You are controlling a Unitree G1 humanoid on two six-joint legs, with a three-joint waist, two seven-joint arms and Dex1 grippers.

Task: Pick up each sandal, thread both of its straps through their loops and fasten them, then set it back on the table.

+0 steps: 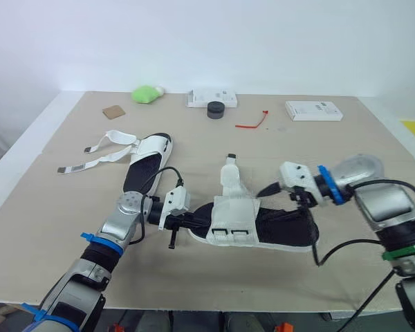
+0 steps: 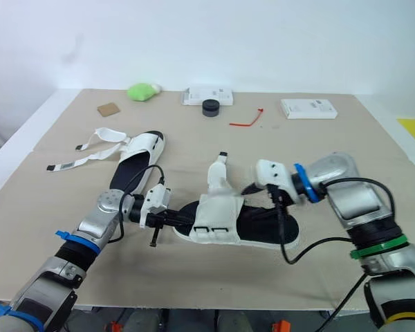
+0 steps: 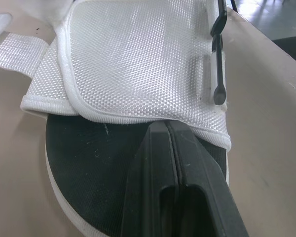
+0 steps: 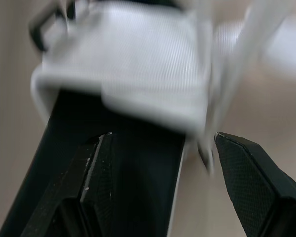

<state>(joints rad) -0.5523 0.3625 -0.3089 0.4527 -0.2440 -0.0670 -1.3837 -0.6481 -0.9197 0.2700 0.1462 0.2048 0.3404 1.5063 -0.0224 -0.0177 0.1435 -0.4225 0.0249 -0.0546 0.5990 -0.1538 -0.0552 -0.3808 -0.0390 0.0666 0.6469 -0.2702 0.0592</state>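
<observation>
The near sandal (image 1: pixel 283 232), black footbed with a white mesh upper (image 3: pixel 138 59), lies mid-table, one strap (image 1: pixel 229 173) sticking up. My left gripper (image 1: pixel 194 225) is shut, its tips (image 3: pixel 166 129) over the toe end of the footbed, just short of the upper. My right gripper (image 1: pixel 280 194) is open at the heel side; in its wrist view the black sole (image 4: pixel 133 168) and a white strap lie between its fingers (image 4: pixel 251 177). A second sandal (image 1: pixel 149 159) lies further left with its straps (image 1: pixel 104 149) loose on the table.
Along the far edge sit a green object (image 1: pixel 146 93), a brown square (image 1: pixel 113 111), a white box (image 1: pixel 211 98), a black cylinder (image 1: pixel 215 109), a red tie (image 1: pixel 252 124) and another white box (image 1: pixel 313 110).
</observation>
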